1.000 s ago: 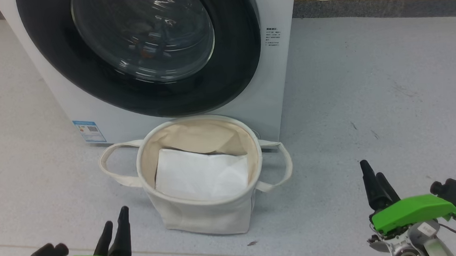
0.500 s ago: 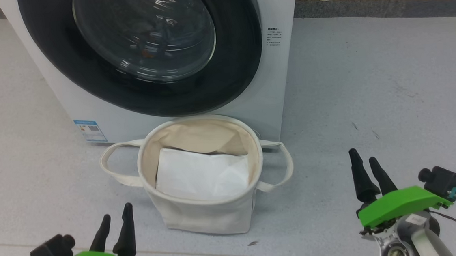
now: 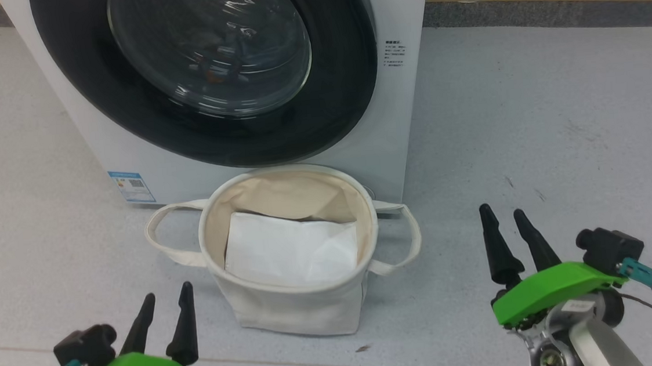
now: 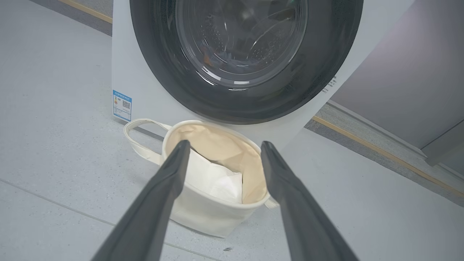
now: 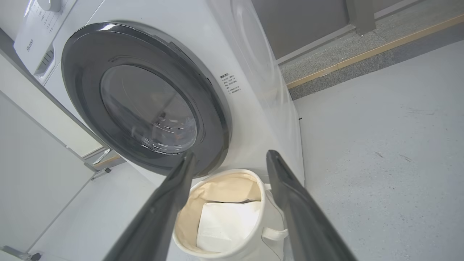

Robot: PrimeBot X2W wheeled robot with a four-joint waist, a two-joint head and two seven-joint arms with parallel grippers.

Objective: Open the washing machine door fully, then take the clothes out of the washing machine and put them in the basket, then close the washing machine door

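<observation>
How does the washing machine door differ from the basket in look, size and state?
The washing machine door is glossy black with clear glass; the basket is matt cream canvas. The door is wider than the basket. The door looks shut; the basket stands open-topped, holding a white sheet. Both are round.
</observation>
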